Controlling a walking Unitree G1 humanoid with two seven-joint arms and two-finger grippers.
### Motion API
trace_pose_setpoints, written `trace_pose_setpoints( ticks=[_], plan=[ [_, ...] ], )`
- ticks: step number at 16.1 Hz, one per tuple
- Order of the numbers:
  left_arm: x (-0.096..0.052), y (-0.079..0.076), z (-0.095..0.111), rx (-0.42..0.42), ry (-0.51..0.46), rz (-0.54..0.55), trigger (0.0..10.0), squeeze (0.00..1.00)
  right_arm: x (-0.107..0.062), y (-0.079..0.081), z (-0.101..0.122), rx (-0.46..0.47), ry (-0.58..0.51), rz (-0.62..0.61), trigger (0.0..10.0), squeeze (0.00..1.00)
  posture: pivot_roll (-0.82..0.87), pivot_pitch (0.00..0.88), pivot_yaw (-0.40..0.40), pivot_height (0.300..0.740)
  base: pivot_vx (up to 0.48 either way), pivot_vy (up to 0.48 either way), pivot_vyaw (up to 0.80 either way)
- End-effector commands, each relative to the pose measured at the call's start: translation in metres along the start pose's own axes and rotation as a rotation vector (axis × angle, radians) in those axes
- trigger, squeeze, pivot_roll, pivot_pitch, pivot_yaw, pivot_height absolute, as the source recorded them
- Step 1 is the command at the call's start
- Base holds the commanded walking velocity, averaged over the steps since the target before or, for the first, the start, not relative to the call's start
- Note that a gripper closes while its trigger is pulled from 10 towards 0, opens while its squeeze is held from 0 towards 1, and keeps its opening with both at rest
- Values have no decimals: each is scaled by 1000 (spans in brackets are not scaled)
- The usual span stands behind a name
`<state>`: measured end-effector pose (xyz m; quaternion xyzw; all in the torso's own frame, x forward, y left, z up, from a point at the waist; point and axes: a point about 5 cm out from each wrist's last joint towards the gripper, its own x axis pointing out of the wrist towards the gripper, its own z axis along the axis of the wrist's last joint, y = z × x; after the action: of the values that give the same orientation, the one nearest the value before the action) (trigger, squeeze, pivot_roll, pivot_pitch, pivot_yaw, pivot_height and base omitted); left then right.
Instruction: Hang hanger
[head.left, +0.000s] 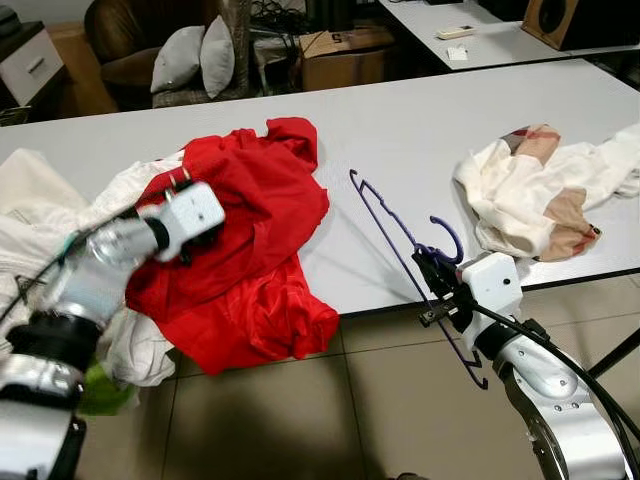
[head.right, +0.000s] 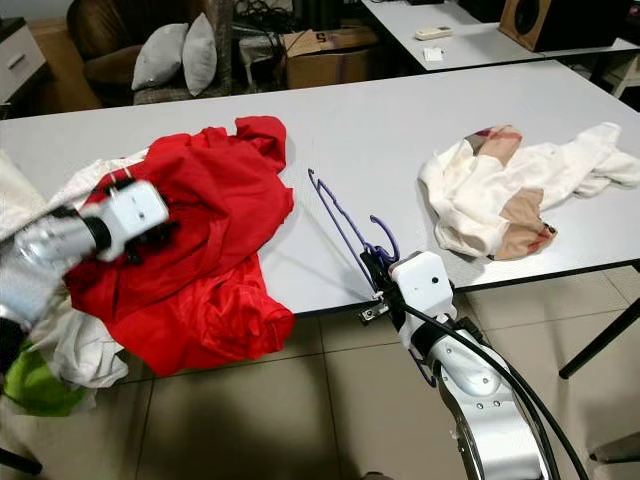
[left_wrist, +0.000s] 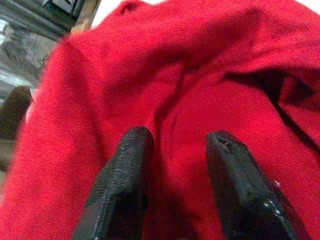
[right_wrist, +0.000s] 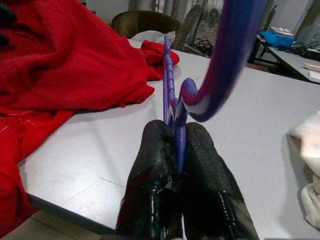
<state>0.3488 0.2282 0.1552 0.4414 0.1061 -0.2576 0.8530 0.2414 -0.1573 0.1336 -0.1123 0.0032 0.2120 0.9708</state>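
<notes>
Right gripper (right_wrist: 175, 150) shut tight on purple hanger (head.left: 395, 232), fingers pinching it near the hook. Hanger held up on edge over the front rim of the white table (head.left: 420, 130), at about 5 o'clock of the head view, hook curling up beside the gripper, far tip pointing to 11 o'clock, low end hanging past the table edge. Left gripper (left_wrist: 175, 150) open w/ a mid-wide gap, fingers (left_wrist: 125, 170) down on the red cloth (head.left: 250, 240), nothing held between them. Red cloth piled at 9 o'clock, spilling over the front edge. White cloth (head.left: 40, 220) under and left of it. Cream and tan cloth (head.left: 540, 190) at 3 o'clock, well apart from hanger. Grey pillows (head.left: 195, 55) at 11 o'clock, behind table.
</notes>
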Motion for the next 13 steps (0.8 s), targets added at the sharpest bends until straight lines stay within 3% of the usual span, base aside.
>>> trace_pose_setpoints(
  ticks=[1,4,5,6,9,13],
  plan=[
    [0,1,1,24,8,39,10000,1000,1,0,0,-2,-4,-2,10000,0,-58,0,86,740,0,0,0],
    [6,-3,-2,56,36,172,10000,1000,1,0,1,-3,-7,-4,10000,0,-60,0,86,740,0,0,0],
    [7,-2,-2,65,42,216,10000,47,2,0,1,-3,-9,-5,10000,0,-60,0,85,740,0,0,0],
    [8,-1,-1,60,33,258,10000,0,2,0,2,-3,-12,-5,10000,0,-60,0,84,740,0,0,0],
    [11,-3,1,61,26,277,10000,0,3,1,2,-2,-14,-3,10000,0,-56,0,83,740,0,0,0],
    [21,-8,0,153,68,235,10000,0,5,2,2,-1,-18,3,10000,0,-49,0,80,740,0,0,0]
  ],
)
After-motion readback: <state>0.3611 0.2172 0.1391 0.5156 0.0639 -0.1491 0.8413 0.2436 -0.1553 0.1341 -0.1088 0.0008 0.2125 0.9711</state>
